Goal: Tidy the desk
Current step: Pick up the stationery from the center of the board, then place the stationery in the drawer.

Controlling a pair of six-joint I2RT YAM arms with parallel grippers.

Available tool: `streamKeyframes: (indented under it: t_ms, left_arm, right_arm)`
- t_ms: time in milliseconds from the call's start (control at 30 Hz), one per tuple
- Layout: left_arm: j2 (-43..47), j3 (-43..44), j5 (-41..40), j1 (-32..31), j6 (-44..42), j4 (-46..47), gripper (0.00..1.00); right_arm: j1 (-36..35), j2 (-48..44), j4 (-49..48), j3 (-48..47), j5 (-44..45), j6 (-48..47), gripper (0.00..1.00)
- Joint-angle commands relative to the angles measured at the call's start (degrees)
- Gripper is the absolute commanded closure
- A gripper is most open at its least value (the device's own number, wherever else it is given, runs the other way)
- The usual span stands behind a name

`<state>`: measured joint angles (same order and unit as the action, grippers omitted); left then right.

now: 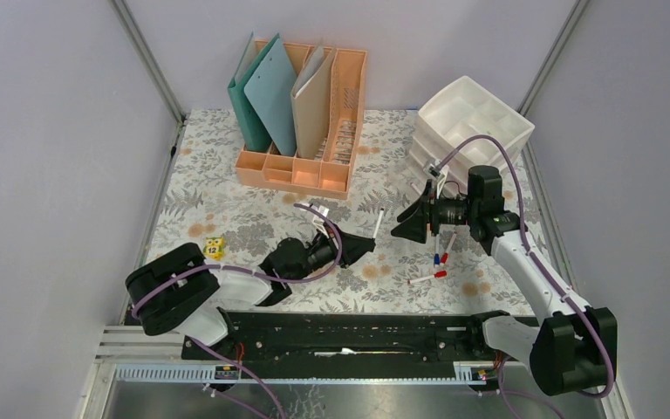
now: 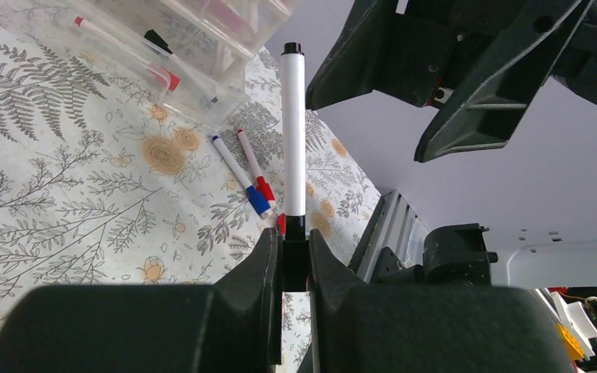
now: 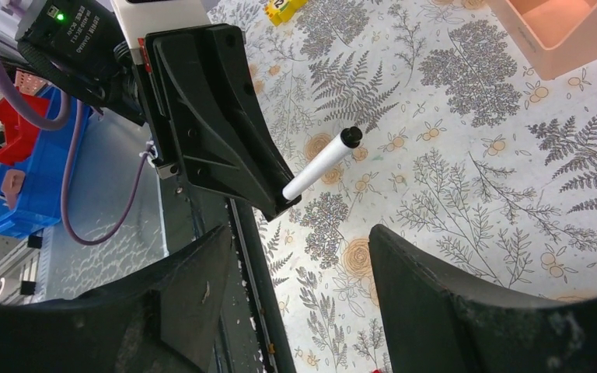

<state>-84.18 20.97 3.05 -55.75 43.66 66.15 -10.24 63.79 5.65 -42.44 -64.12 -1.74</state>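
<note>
Desk (image 1: 227,199) with yellow "12" tag (image 1: 215,249)

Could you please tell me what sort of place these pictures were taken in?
Probably a robot test cell staged as an office: plain grey panel walls enclose a fern-printed desk holding a peach file rack of folders, a white drawer unit and loose markers; the left gripper holds a white marker.

My left tool (image 2: 295,242) is matt black plastic, faintly grainy. The white marker (image 2: 293,132) in it has a smooth, slightly glossy plastic barrel. The tabletop (image 2: 62,202) wears a matt printed cloth. The drawer unit (image 2: 210,47) is glossy translucent plastic, and the peach file rack (image 1: 301,168) is smooth plastic.
</note>
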Motion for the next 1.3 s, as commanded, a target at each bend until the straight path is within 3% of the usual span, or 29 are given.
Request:
streamKeyframes:
  t_ms: [0, 367, 667, 1067, 1167, 1267]
  left_arm:
    - [-0.76, 0.56, 0.56, -0.74, 0.29, 6.94, 1.0]
    - [-3.91, 3.08, 0.16, -2.53, 1.14, 9.73, 1.0]
    - [-6.79, 5.42, 0.55, -3.64, 1.77, 11.43, 1.0]
    - [-7.32, 6.01, 0.97, -3.76, 1.87, 11.11, 1.0]
    - [-6.93, 5.69, 1.08, -3.76, 1.78, 10.98, 0.92]
    - [-6.26, 5.65, 1.31, -3.8, 1.38, 9.66, 0.81]
  right_arm:
    - [-0.63, 0.57, -3.93, 0.52, -2.8, 3.44, 0.27]
    - [-1.83, 2.47, -15.43, 3.51, -4.7, 14.33, 0.27]
    - [-2.48, 3.27, -17.4, 3.98, -4.26, 17.0, 0.35]
    - [-2.68, 3.8, -18.13, 3.85, -4.26, 17.62, 0.84]
    - [-2.72, 3.78, -18.13, 3.69, -4.41, 17.25, 0.95]
    - [-2.75, 3.53, -17.19, 3.39, -4.36, 16.06, 1.0]
